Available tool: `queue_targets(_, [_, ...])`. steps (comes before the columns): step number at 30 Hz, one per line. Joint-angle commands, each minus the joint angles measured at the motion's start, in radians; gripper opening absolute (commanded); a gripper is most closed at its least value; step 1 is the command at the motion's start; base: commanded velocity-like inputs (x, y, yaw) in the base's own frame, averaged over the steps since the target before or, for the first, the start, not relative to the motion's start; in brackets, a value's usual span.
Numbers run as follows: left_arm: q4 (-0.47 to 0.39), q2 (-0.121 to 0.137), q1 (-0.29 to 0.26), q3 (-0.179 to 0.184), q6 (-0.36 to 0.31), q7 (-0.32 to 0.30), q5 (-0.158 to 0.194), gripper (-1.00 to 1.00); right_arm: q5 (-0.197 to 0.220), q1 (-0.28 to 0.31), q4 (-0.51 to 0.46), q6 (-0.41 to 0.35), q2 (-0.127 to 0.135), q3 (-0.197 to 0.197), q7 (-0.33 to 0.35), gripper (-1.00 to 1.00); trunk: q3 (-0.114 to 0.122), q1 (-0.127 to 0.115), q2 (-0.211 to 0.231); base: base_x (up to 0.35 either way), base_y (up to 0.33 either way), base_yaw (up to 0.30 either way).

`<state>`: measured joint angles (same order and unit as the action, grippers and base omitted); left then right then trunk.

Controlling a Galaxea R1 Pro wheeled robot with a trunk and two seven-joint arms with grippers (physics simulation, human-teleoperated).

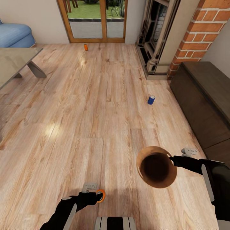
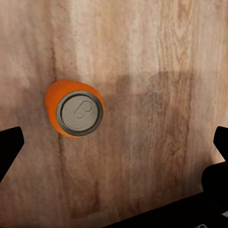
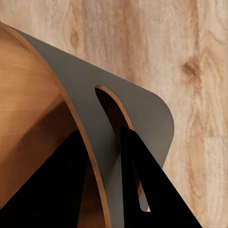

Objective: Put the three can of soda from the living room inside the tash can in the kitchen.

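Living room, wood plank floor (image 1: 95, 105): the left gripper (image 1: 95, 195) hangs low over an orange soda can (image 1: 101, 195) standing upright on the boards, its long axis vertical. In the left wrist view the can's grey top (image 2: 80, 113) faces the camera, off to one side of the midline between the widely parted fingertips (image 2: 9, 142), not yet between them; the coming move likely turns on sliding the gripper sideways until the can sits centred. The left forearm reaches forward, wrist bent downward. Beyond that can, toward the glass door (image 1: 95, 20), a second orange can (image 1: 86, 47) stands just before the threshold. Right of the near can, the copper trash can (image 1: 156, 166) is carried off the floor, mouth tilted toward the head camera, the right gripper (image 1: 173, 159) closed on its rim (image 3: 102, 152), one finger inside, one outside. Past the bin, near the fireplace (image 1: 156, 38), the blue can (image 1: 151, 99) stands upright, well apart from both arms
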<state>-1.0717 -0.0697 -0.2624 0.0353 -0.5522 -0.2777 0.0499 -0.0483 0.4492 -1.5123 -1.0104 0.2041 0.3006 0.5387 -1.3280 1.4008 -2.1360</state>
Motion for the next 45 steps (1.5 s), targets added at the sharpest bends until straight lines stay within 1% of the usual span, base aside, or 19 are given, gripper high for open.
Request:
queue_targets(1, [-0.003,0.0,0.0,0.001,0.001,0.0,0.0,1.0,0.019,0.0,0.0,-0.005,0.0,-0.002,0.0,-1.0,-0.002,0.0,0.0,0.0,0.0,0.0])
queue_targets(7, [-0.021,-0.002,0.0,0.001,-0.002,0.001,0.003,1.0,0.019,0.0,0.0,-0.005,0.001,-0.003,0.001,-1.0,-0.011,0.0,0.0,0.0,0.0,0.0])
queue_targets(15, [-0.019,-0.002,0.0,0.0,-0.003,0.002,0.004,1.0,0.019,0.0,-0.002,-0.005,-0.001,-0.009,0.001,-1.0,-0.025,0.0,0.0,0.0,0.0,0.0])
queue_targets(39, [-0.02,-0.003,0.0,0.001,-0.002,0.003,0.004,1.0,0.019,0.0,-0.002,-0.005,-0.002,-0.009,0.004,-1.0,-0.064,0.0,0.0,0.0,0.0,0.0])
queue_targets(45, [-0.023,-0.002,0.0,0.001,-0.002,0.002,0.005,1.0,0.019,0.0,-0.002,-0.005,-0.001,-0.005,0.003,-1.0,-0.066,0.0,0.0,0.0,0.0,0.0])
